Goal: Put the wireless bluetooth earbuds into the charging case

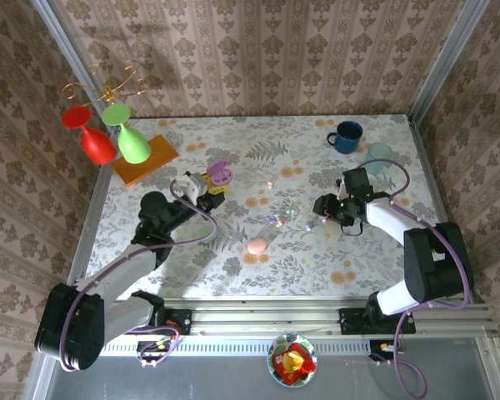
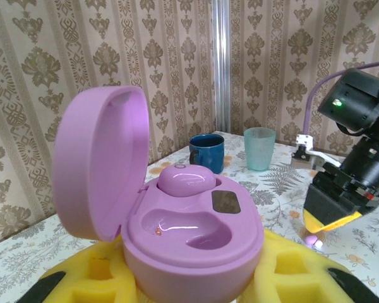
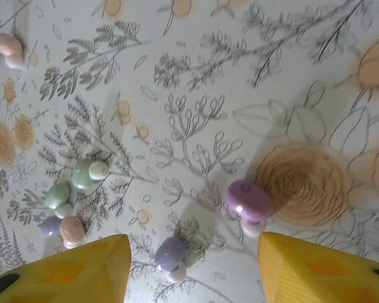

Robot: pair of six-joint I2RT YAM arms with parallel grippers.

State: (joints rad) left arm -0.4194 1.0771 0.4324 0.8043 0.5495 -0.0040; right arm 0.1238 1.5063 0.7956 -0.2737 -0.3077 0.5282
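2 purple earbuds (image 3: 248, 202) are noted loose mid-tabletop, bracketed by the released, wide-apart right gripper (image 3: 192, 245), apparently poised for a pick, while the lilac case (image 2: 189, 240), lid open and 1 socket empty, is clenched upright in the left gripper (image 1: 210, 185), presumably for loading.

Left pincer (image 1: 212, 183) holds the open lilac case (image 1: 222, 172); pink case (image 1: 257, 246) lies mid-table.

The case (image 2: 196, 259) is showing lilac, the mug (image 2: 206, 151) dark blue, the cup (image 2: 259, 148) pale teal; the bench (image 3: 196, 82) is wearing grey leaves and orange flowers.
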